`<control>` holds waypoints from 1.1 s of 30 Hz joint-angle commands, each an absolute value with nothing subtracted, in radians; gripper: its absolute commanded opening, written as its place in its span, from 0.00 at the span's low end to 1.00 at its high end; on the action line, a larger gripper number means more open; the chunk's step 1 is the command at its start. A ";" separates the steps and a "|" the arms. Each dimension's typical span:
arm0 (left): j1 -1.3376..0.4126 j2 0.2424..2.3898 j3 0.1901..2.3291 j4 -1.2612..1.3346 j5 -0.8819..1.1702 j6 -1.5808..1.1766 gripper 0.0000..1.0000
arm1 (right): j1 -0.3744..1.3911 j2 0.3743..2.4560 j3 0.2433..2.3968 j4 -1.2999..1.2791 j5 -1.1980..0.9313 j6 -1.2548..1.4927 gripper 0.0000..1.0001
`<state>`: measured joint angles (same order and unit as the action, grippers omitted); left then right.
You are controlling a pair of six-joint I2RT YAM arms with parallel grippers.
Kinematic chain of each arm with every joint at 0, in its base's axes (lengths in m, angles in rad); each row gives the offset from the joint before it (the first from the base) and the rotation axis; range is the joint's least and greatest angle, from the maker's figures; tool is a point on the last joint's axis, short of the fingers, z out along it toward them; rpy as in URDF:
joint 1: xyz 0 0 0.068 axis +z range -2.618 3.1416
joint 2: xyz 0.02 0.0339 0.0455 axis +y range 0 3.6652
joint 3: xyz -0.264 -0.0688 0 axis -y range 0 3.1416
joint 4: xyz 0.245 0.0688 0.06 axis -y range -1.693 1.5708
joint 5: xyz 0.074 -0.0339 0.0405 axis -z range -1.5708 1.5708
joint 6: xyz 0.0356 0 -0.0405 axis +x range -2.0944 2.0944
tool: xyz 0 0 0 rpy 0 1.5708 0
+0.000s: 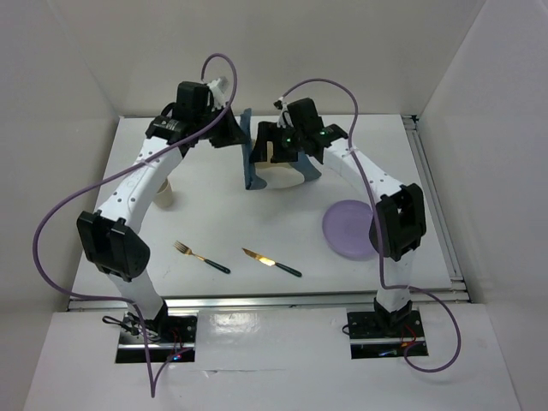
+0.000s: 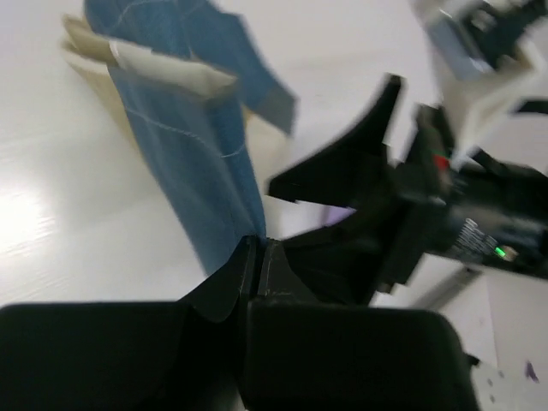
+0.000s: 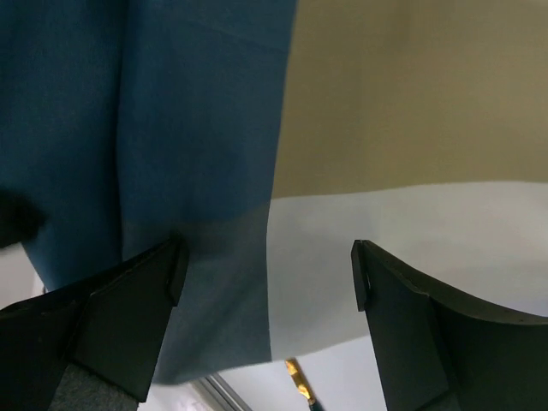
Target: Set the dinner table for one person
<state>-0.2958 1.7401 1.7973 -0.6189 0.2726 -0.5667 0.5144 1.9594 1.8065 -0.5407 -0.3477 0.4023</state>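
White is the dinner table (image 1: 257, 218). It fills the middle of the top picture, with white walls round it.

Low in that picture, closest to the arm bases, a fork (image 1: 195, 254) and a knife (image 1: 271, 262) lie on the table. They are a little apart and both lie slanted. Neither one is beside a plate.

A bit higher up, on the right, a purple plate (image 1: 347, 229) lies flat on the table, partly hidden behind the right arm. On the left, a pale cup (image 1: 166, 197) peeks out from behind the left arm.

Highest up, near the back wall, the blue, beige and white placemat (image 1: 252, 158) hangs in the air between the two pincers. It is not flat.

The left gripper (image 2: 259, 250) is squeezed tight on the cloth. The right gripper (image 3: 270, 274) is spread wide, both jaws on the same side of the cloth, and it pinches nothing.

I think the job has only just begun. The mat needs to be laid flat. After that, the plate should go on it, with the fork and knife beside the plate and the cup close by. None of that is done yet.
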 commanded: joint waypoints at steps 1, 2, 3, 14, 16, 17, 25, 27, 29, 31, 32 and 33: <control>-0.316 1.740 1.858 -0.606 0.422 -0.521 0.00 | 0.492 1.862 1.833 -0.440 -0.465 0.387 0.88; -0.316 1.729 1.839 -0.585 0.431 -0.522 0.00 | 0.492 1.880 1.848 -0.454 -0.465 0.387 0.88; -0.316 1.715 1.815 -0.575 0.431 -0.522 0.00 | 0.492 1.881 1.858 -0.463 -0.453 0.387 0.86; -0.316 1.704 1.782 -0.577 0.466 -0.509 0.00 | 0.445 1.829 1.761 -0.341 -0.457 0.480 0.78; -0.316 1.704 1.782 -0.577 0.466 -0.509 0.00 | 0.425 1.804 1.724 -0.279 -0.485 0.502 0.76; -0.316 1.704 1.793 -0.577 0.466 -0.509 0.00 | 0.413 1.804 1.724 -0.279 -0.497 0.502 0.76; -0.316 1.684 1.793 -0.595 0.466 -0.482 0.00 | 0.413 1.884 1.815 -0.270 -0.581 0.543 0.75; -0.316 1.675 1.784 -0.595 0.466 -0.473 0.00 | 0.413 1.917 1.848 -0.270 -0.621 0.543 0.75; -0.316 1.664 1.772 -0.604 0.466 -0.472 0.00 | 0.413 1.972 1.914 -0.304 -0.652 0.543 0.75; -0.307 1.652 1.763 -0.604 0.466 -0.463 0.00 | 0.413 2.014 1.956 -0.331 -0.676 0.543 0.74; -0.307 1.641 1.753 -0.604 0.466 -0.463 0.00 | 0.413 2.052 1.977 -0.360 -0.689 0.543 0.74; -0.307 1.632 1.753 -0.604 0.466 -0.463 0.00 | 0.425 2.069 2.011 -0.360 -0.689 0.543 0.74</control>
